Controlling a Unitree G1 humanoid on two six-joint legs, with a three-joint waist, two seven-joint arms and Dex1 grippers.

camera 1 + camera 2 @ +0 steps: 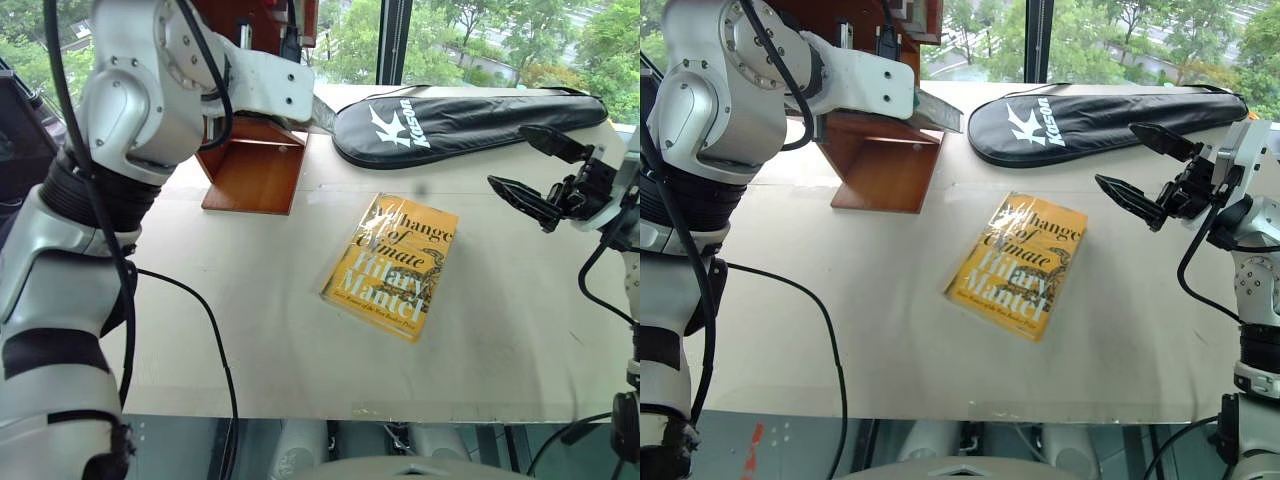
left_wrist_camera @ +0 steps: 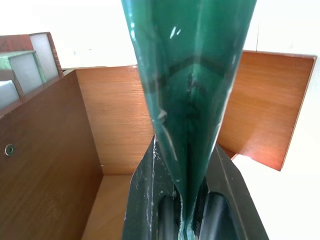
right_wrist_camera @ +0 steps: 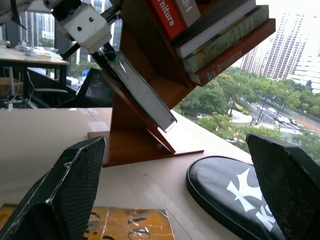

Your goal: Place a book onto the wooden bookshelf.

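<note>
— How's the light where I'm working?

— Bright daylight from the windows (image 1: 440, 40) behind the table (image 1: 250, 330). The sky is blown out white in my right wrist view.

— Any glare?

— Yes. The wrap on the yellow book (image 1: 392, 265) shines in pale streaks, and the book (image 2: 192, 85) between my left fingers (image 2: 145, 200) carries small white glints.

— Shadows?

— Soft ones, beside the shelf (image 1: 255, 165).

— Focus?

— My right fingers (image 3: 62, 192) loom large, dark and slightly soft up close.
</note>
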